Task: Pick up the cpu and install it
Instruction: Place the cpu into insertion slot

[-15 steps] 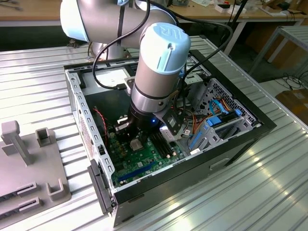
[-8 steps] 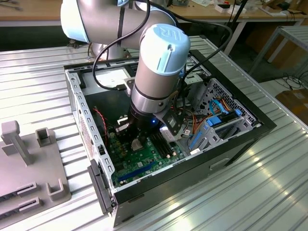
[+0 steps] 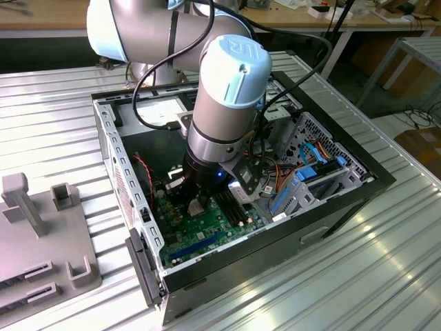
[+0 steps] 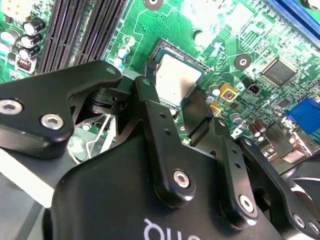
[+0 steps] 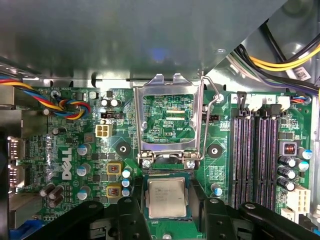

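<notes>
a wide silver ribbed metal table (image 3: 55,117) lies under it all. on it sits a big black computer box with its side off (image 3: 358,183), and the claw is down inside it. the fat grey and pale blue robot arm (image 3: 227,83) stands right above the claw. a flat grey plastic stand with posts (image 3: 41,234) sits well away from the claw, outside the box. a green board full of small parts (image 5: 65,150) lies right under the claw. a shiny silver metal frame (image 5: 168,80) stands flipped up, just past the claw's tips. the black claw (image 5: 167,212) is pulled in most of the way, and its 2 fingers (image 4: 152,120) press on 2 sides of the cpu (image 5: 166,196), a small flat square chip with a pale silver top. the cpu is between the fingertips, right over the dark square socket (image 5: 167,173). i cannot tell if it rests in the socket or hangs just above it.
</notes>
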Controlling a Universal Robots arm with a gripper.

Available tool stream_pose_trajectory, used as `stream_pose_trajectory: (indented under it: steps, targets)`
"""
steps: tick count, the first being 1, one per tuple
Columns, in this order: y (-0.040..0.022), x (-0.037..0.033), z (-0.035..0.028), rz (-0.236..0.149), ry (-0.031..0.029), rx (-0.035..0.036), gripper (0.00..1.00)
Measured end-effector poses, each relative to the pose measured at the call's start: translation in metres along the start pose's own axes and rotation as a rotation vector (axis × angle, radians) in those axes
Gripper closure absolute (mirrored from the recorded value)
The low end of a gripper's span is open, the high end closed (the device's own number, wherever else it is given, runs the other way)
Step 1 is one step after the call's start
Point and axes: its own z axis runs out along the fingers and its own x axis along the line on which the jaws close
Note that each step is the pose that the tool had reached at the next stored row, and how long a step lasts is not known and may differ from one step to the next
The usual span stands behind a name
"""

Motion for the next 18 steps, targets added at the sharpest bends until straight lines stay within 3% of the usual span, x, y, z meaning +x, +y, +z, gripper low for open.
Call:
stream_pose_trajectory:
  steps: [12,18]
  targets:
    - [0.0002,-0.0001,-0.0036,0.0,0.0003,-0.0043,0.54]
    - [-0.0002,-0.0001,-0.0046,-0.001,0.0,-0.0165,0.54]
